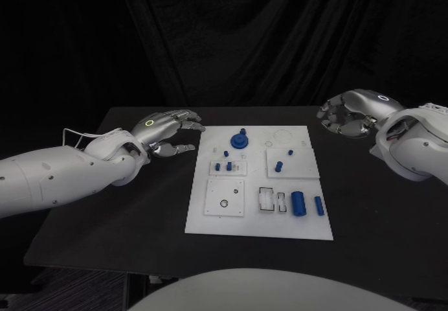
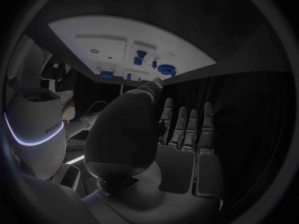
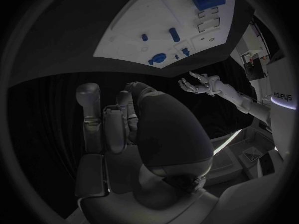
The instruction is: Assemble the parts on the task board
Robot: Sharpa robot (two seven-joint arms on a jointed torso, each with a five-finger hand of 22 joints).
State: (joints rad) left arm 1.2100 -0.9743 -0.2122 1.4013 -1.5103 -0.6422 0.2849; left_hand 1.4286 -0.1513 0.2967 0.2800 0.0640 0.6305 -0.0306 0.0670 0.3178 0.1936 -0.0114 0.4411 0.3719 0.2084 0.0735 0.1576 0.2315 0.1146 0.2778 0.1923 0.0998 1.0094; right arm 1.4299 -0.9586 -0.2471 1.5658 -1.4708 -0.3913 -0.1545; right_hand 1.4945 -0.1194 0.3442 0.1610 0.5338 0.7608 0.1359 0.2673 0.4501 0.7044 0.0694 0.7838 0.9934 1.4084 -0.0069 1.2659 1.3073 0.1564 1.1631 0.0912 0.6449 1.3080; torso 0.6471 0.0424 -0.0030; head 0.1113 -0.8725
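Left hand: the left hand [image 1: 168,131] hovers over the bench [image 1: 122,214] just off the task board's left edge, near its far corner; fingers apart, palm bare, holding nothing.
Right hand: the right hand [image 1: 350,113] hangs beyond the board's far right corner, fingers loosely curled toward the palm and nothing between them; whether to call it closed I cannot tell.
Task board: the task board [image 1: 211,223] lies between the two hands, its long side running away from the robot.
Loose parts: the large blue cylinder [image 1: 298,202] and the slimmer blue pin [image 1: 319,206] lie flat side by side on the near right part of the board, long axes pointing away from the robot.
Nearer hand: probably the right; both loose parts lie toward the robot from it, on its side of the board.
Seated parts: the round blue knob [image 1: 240,140] stands near the far edge, closest to the left hand; short blue pegs [image 1: 223,167] stand upright in the middle blocks.
Grasp judgement: fingers would likely close across the cylinder's width.
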